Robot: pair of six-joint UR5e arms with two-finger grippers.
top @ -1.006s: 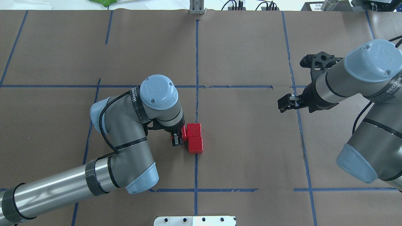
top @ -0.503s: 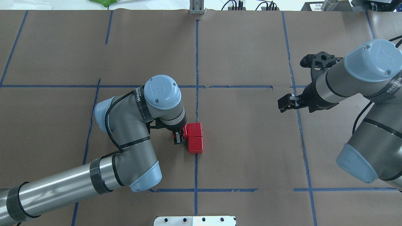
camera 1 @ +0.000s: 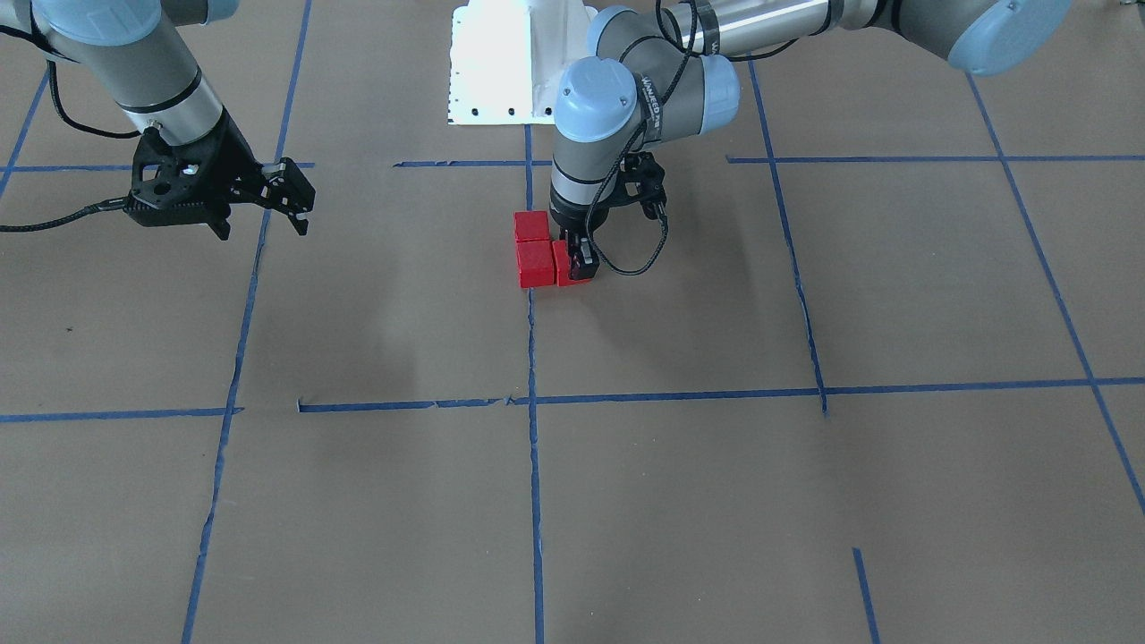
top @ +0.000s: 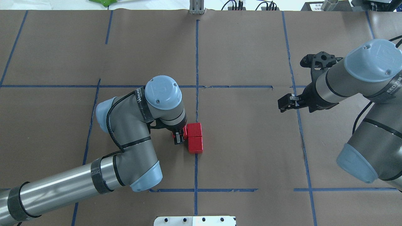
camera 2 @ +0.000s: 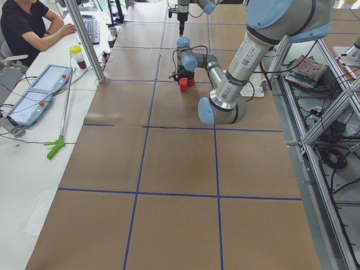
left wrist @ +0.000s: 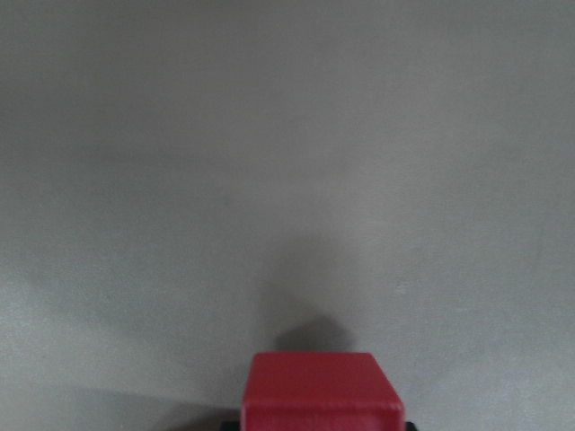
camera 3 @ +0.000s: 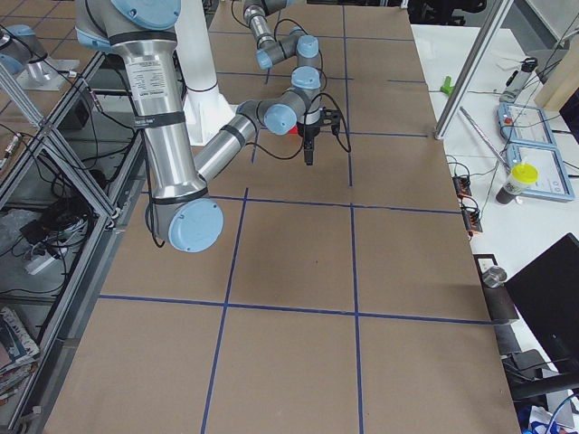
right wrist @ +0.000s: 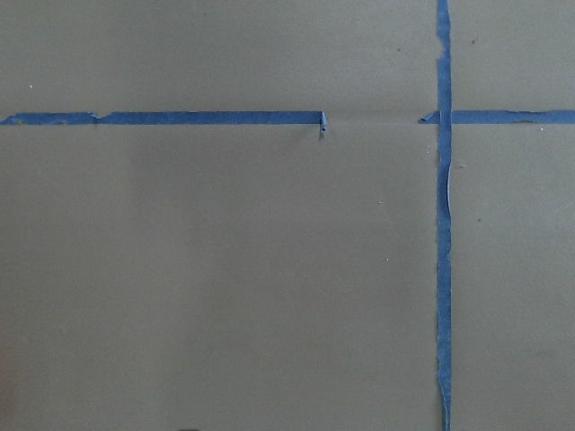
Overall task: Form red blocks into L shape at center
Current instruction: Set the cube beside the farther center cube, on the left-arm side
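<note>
Two red blocks (top: 194,129) (top: 195,145) lie touching in a short column on the blue tape line (top: 196,62) of the center; they also show in the front view (camera 1: 531,225) (camera 1: 536,265). My left gripper (top: 179,136) points straight down and is opening around the third red block (camera 1: 564,265), set low against the left side of the far block. Only a sliver of this block (top: 184,132) shows from overhead. It fills the bottom of the left wrist view (left wrist: 322,391). My right gripper (top: 284,103) is open and empty, hovering far to the right.
The white robot base plate (top: 194,220) sits at the near table edge. A metal post (top: 196,8) stands at the far edge and a green tool (top: 103,1) lies beyond it. An operator (camera 2: 25,22) sits past the table's far side.
My left gripper has moved slightly away from the robot and to the right with the third block, bringing it beside the far block. The right arm has not moved.
</note>
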